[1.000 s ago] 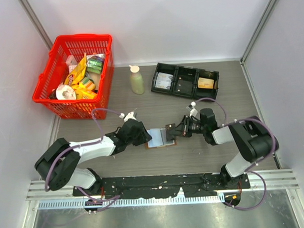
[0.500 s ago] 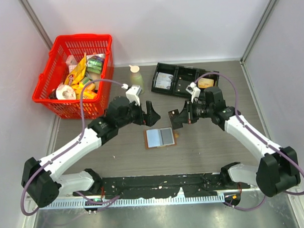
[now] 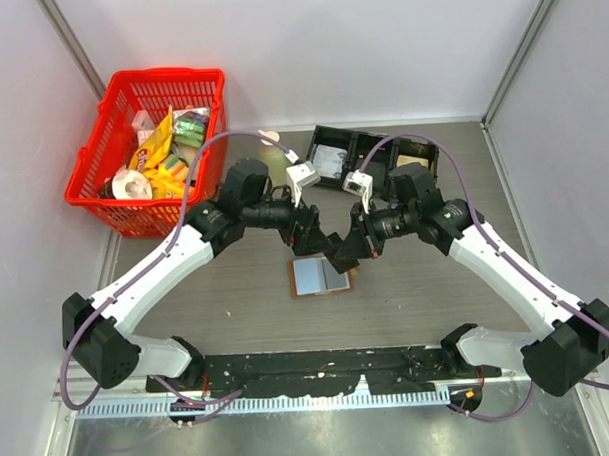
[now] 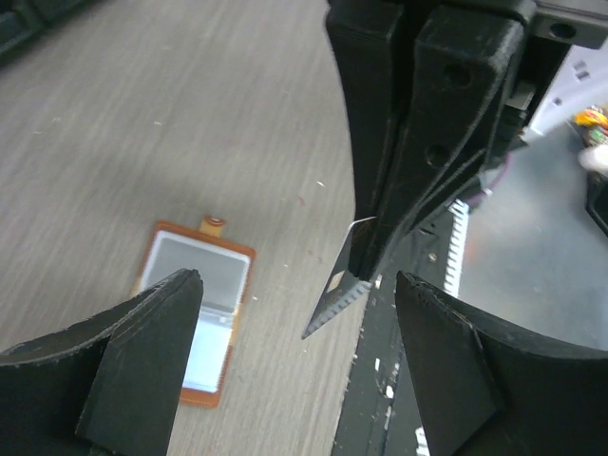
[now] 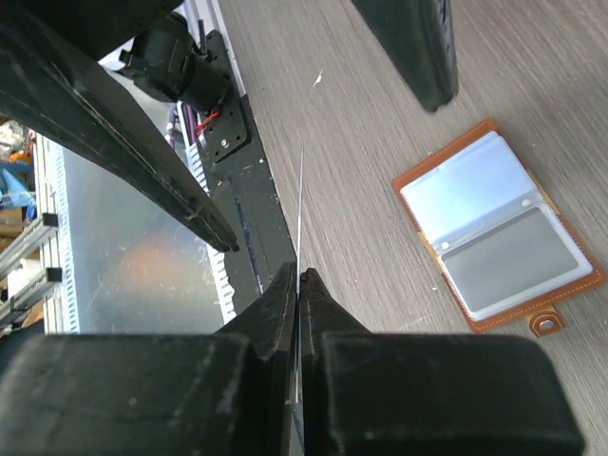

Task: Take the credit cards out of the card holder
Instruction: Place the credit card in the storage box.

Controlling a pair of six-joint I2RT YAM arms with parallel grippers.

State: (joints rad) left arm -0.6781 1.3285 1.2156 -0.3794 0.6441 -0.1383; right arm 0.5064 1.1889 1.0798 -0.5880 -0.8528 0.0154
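Right wrist: my right gripper point(image 5: 297, 277) pinches card point(image 5: 300, 204) edge-on, likely for handover; left gripper point(image 4: 299, 285) gapes facing it; holder point(image 5: 499, 242) open, 3 o'clock.

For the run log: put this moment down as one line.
right claw: shut on credit card, in the air | left claw: open, facing it | card holder: open on table
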